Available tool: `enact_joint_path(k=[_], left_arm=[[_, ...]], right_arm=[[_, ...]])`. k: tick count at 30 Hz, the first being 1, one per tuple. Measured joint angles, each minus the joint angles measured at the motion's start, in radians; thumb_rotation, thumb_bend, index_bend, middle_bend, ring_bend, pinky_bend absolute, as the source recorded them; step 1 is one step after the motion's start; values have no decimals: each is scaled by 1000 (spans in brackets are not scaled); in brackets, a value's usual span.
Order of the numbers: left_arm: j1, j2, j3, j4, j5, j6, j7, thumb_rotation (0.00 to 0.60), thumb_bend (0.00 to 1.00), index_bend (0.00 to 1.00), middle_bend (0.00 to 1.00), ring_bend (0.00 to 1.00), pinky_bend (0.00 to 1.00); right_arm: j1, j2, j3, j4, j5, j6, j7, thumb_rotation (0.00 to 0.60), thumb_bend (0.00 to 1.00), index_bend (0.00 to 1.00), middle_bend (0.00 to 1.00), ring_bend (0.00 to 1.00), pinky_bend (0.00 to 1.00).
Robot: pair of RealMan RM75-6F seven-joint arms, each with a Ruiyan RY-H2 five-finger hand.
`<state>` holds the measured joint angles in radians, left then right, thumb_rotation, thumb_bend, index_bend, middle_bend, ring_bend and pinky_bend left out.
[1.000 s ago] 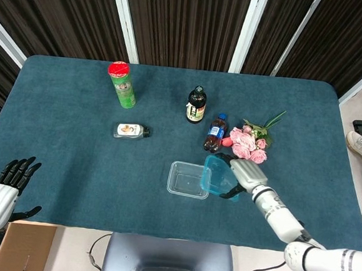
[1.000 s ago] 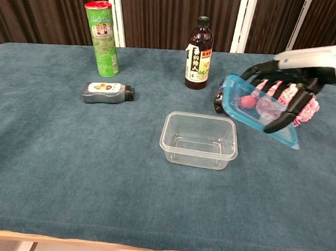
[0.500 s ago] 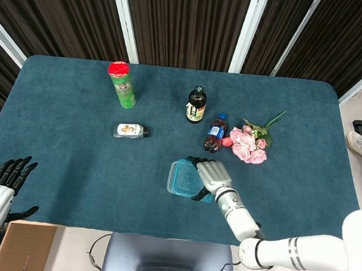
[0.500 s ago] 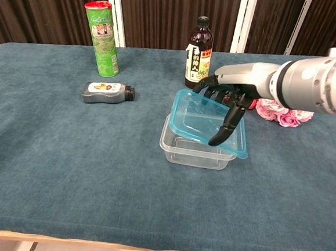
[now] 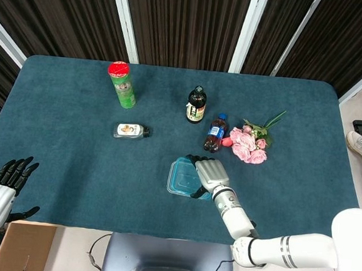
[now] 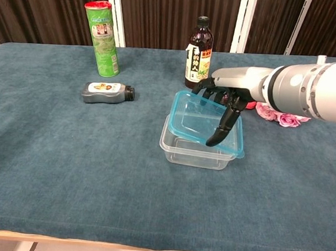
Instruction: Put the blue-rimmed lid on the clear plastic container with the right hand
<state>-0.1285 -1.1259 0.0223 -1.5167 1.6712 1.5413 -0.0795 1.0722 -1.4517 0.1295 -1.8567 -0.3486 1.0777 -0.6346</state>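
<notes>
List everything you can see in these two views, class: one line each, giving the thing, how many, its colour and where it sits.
Clear plastic container: one, transparent, table centre, near front edge.
Blue-rimmed lid: one, clear with blue rim, tilted over the container, held.
Green cylindrical can with red lid: one, upright, back left.
Dark glass bottle: one, upright, back centre.
Small grey bottle: one, lying on its side, in front of the can.
Cola bottle with blue label: one, beside the flowers.
Pink flower bunch: one, right of centre.
Teal table: one.
Right hand: holds the lid.
Left hand: fingers apart, holds nothing, front left edge.
</notes>
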Motion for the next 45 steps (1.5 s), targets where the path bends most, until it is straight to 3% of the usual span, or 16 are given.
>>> enact_joint_path(k=[45], left_arm=[[3,5,0,0,1,5,-12,600,440,0,0,0,87]], right_arm=[[-23,-87,23,73,-32,5,-34,600,320,884,677,610,552]])
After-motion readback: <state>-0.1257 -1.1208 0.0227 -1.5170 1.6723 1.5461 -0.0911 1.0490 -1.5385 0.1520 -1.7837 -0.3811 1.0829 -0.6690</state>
